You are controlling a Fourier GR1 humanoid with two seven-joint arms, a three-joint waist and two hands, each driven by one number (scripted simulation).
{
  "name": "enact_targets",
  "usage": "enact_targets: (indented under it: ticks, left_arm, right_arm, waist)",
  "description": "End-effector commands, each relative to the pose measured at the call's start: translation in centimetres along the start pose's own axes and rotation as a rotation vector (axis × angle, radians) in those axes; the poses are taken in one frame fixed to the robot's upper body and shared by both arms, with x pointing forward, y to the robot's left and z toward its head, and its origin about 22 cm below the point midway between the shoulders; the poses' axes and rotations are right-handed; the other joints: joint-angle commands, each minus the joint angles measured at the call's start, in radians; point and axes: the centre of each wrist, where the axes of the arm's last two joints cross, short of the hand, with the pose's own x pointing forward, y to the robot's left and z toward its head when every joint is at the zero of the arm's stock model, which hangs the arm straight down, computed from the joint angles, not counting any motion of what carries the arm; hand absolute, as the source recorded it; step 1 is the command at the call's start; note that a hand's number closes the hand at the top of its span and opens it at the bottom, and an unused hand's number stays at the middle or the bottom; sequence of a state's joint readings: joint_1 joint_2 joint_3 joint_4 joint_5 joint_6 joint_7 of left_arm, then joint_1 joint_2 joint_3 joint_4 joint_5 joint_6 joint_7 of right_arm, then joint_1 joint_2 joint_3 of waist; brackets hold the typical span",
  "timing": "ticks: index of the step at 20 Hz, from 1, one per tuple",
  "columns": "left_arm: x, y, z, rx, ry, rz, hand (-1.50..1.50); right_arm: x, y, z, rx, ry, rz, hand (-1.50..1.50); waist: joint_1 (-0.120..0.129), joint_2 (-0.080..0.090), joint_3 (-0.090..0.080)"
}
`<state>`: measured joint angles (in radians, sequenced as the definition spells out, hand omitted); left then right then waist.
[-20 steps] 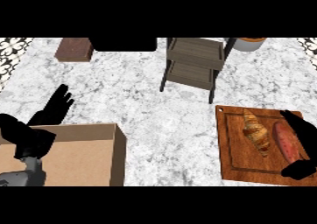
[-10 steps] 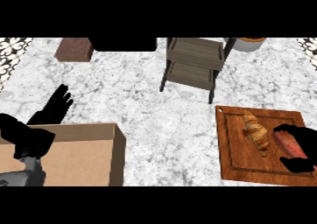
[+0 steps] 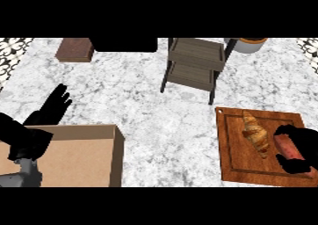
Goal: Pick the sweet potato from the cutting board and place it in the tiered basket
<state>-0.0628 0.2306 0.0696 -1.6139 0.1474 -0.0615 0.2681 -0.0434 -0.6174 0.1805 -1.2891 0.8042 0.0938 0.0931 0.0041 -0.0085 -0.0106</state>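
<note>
The reddish sweet potato (image 3: 289,148) lies on the wooden cutting board (image 3: 233,162) at the lower right. My right hand (image 3: 307,149) is curled round it, thumb on its near end and fingers over its far end, hiding most of it. A croissant (image 3: 255,132) lies on the board just left of the potato. The tiered basket (image 3: 195,66), a dark-framed stand with two slatted wooden shelves, stands at the top centre, well away from the board. My left hand (image 3: 48,112) rests open at the left, fingers pointing up.
A cardboard box (image 3: 77,156) fills the lower left under my left forearm. A small brown wooden block (image 3: 75,49) and a black object (image 3: 124,44) sit at the back. A white pot (image 3: 251,45) stands at the back right, beside the basket.
My right hand has shifted left over the board and its fingers have curled round the sweet potato. The left hand has not moved.
</note>
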Motion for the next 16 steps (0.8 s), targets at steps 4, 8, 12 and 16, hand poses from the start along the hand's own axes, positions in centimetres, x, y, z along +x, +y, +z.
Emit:
enact_targets:
  ticks: [4,8,12,16]
  left_arm:
    - [-1.4,0.8,0.8,0.01,-0.002,-0.017,0.0]
    - [-0.2,1.0,0.2,0.021,-0.004,-0.031,0.0]
    - [1.4,0.5,-1.3,0.008,-0.01,-0.015,0.0]
    - [-1.5,-0.6,-0.3,0.019,0.01,-0.025,0.0]
  right_arm:
    - [-2.1,-3.0,-0.4,-0.186,-0.02,0.019,1.5]
    - [-6.2,-15.9,1.5,-0.281,-0.033,0.047,1.5]
    - [-7.2,-22.1,2.4,-0.496,-0.121,-0.053,1.5]
    - [-5.4,-23.6,2.3,-0.628,-0.287,-0.364,1.5]
  waist:
    - [-0.002,0.009,0.011]
    - [-0.004,0.008,0.01]
    - [-0.002,0.01,0.011]
    - [-0.017,0.003,0.01]
